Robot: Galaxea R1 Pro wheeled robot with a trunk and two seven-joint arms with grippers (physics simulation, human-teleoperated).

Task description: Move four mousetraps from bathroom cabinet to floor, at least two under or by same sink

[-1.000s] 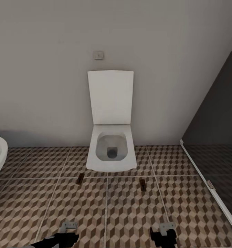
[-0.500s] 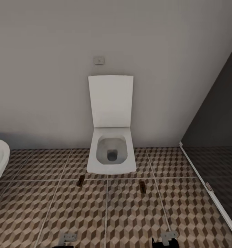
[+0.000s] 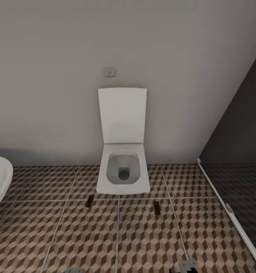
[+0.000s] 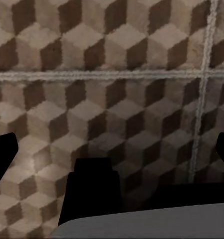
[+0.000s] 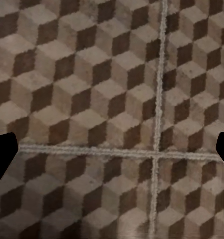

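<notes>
Two mousetraps point(image 3: 89, 200) point(image 3: 157, 207) lie mid-frame on the floor point(image 3: 48, 235) before the toilet point(image 3: 123, 177); both grippers' point(image 4: 112, 149) point(image 5: 112, 149) fingers point(image 4: 2, 159) point(image 5: 2, 154) spread apart, empty.

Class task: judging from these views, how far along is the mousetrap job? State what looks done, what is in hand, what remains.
Done: two mousetraps lie on the bathroom floor, the left mousetrap and the right mousetrap, flanking the toilet. In hand: nothing; the left end effector and right end effector are open over bare tiles. Left: two more traps, and placing two by the sink.

brown cube-patterned bathroom floor point(image 3: 143, 242), white toilet point(image 3: 123, 178)
</notes>
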